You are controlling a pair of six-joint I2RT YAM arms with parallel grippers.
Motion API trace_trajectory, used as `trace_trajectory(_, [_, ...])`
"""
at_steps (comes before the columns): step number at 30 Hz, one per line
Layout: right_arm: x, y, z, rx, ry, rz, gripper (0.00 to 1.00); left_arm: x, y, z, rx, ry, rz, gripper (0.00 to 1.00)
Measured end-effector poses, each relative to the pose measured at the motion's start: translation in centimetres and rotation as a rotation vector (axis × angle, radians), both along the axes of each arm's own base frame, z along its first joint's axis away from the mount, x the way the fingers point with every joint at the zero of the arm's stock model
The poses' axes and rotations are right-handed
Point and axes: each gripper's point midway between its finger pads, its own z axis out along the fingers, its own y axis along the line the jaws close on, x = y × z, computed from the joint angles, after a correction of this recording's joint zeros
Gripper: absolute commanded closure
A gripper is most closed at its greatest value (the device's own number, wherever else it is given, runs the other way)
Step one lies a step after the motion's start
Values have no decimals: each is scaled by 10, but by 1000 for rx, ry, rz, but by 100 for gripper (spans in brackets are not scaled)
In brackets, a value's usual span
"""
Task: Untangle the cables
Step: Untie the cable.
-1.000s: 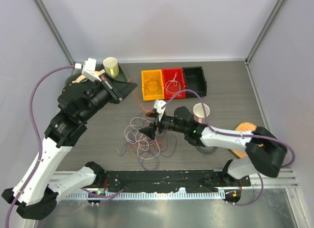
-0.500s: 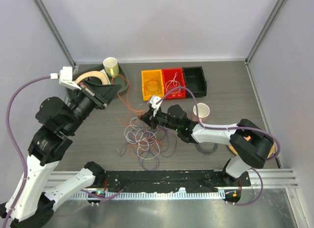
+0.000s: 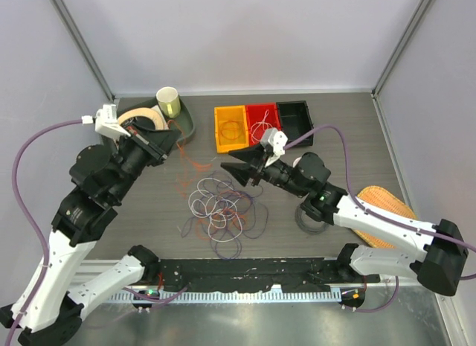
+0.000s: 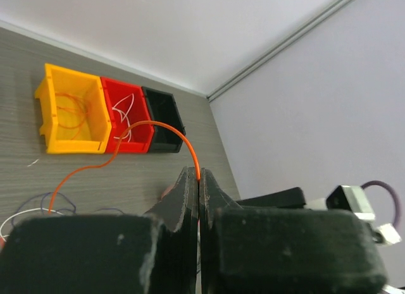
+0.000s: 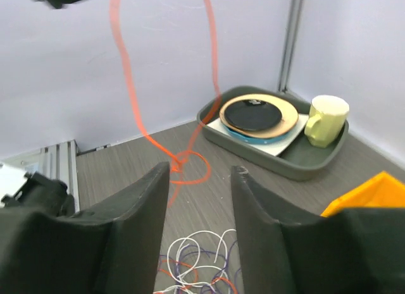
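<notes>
The cables lie in a tangled pile (image 3: pixel 221 210) of white, orange and purple loops on the table's middle. My left gripper (image 3: pixel 169 138) is shut on one orange cable (image 4: pixel 149 124), held above the table left of the pile. The cable hangs down towards the pile (image 3: pixel 179 167) and has a small knotted loop (image 5: pixel 187 167). My right gripper (image 3: pixel 227 158) is open and empty, raised above the pile's far right side. In the right wrist view the knotted loop hangs just beyond its open jaws (image 5: pixel 199 175), and the pile (image 5: pixel 197 269) lies below.
A yellow bin (image 3: pixel 230 128), a red bin (image 3: pixel 262 123) and a black bin (image 3: pixel 295 121) stand at the back, the first two holding cables. A grey tray (image 3: pixel 187 121) with plates and a mug (image 3: pixel 168 102) is back left. A black cord ring (image 3: pixel 311 221) and a woven mat (image 3: pixel 388 207) lie right.
My right gripper has lifted off the pile and stands open. My left gripper has kept hold of the orange cable and drawn it left.
</notes>
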Motion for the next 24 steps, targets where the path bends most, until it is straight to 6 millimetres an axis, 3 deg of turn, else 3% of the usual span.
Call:
trace_trajectory(2, [-12,-2,6,6,-16,45,27,6,-6,-6,26,14,-10,100])
trace_trajectory(4, [-21,-2,5,-7,-29,92,17,11,-14,-13,46,27,-34,100])
trace_trajectory(10, [-27,4,-25,-122,-23,146,11,20,-43,-29,110,49,-155,100])
trace_trajectory(16, [2,9,-60,-209,51,30,11,13,-71,-38,148,41,-323,100])
trace_trajectory(24, [39,8,-84,-208,131,-146,10,-5,-77,-19,137,-44,-412,100])
